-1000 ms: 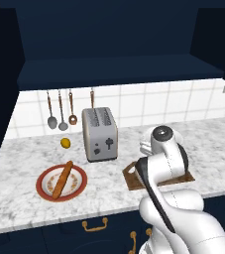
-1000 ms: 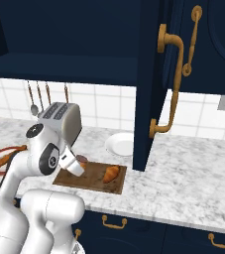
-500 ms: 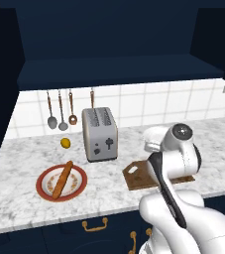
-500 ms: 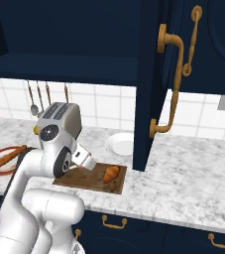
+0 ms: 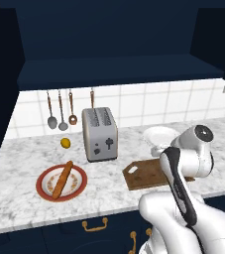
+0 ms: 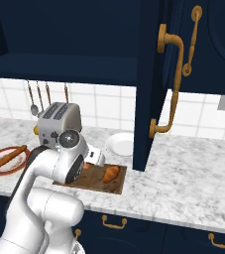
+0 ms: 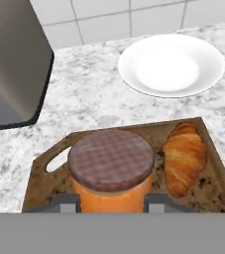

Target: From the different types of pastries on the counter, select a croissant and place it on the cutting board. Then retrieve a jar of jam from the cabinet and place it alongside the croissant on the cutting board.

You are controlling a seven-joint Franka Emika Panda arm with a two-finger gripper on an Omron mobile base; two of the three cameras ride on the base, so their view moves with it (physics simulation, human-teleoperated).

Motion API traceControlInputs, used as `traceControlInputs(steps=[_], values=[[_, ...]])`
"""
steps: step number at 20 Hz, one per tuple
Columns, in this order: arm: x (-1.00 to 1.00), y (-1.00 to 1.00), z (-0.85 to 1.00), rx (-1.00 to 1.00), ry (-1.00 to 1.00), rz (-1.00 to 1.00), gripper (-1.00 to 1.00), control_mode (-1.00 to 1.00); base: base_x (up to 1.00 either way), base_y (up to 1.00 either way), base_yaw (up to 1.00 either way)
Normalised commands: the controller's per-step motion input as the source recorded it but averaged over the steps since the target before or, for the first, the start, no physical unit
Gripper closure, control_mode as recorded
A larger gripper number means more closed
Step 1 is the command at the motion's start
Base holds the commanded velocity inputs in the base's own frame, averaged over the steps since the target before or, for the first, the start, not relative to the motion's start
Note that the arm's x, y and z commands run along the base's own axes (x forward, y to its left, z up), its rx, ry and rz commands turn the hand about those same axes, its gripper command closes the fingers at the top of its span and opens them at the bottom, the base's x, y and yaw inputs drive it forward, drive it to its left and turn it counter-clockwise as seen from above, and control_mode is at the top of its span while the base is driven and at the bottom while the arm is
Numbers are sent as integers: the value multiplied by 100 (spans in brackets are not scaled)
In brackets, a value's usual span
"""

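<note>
Now I am lowering the orange jam jar with checked lid [image 7: 111, 171], gripper [image 7: 111, 202] pinching it, beside the golden croissant [image 7: 184, 157] onto the wooden cutting board [image 7: 210, 186]; arm has swung right, release remaining.

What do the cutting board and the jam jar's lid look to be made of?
Cutting board: looks like wood, matt brown with dark speckled grain and a cut-out handle. Jam jar: smooth orange body, glass or plastic, unclear. Its lid: checked brown-red pattern, perhaps cloth-covered or printed.

jam jar [image 7: 111, 178] base: cut off | cutting board [image 5: 144, 173]: arm-hidden (right part)
</note>
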Motion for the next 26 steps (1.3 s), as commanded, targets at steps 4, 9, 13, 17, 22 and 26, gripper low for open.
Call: traceControlInputs(steps=[4,9,13,17,22,26], values=[[-39,0,-90,-11,-41,35,100,-100,0,0,0],[-31,4,-88,-12,-38,37,100,-100,0,0,0],[-26,39,-84,-19,-45,30,100,-100,0,0,0],[-5,47,-66,-15,-38,21,100,-100,0,0,0],[31,62,-5,-10,-16,7,100,-100,0,0,0],[57,62,5,-5,12,5,100,-100,0,0,0]])
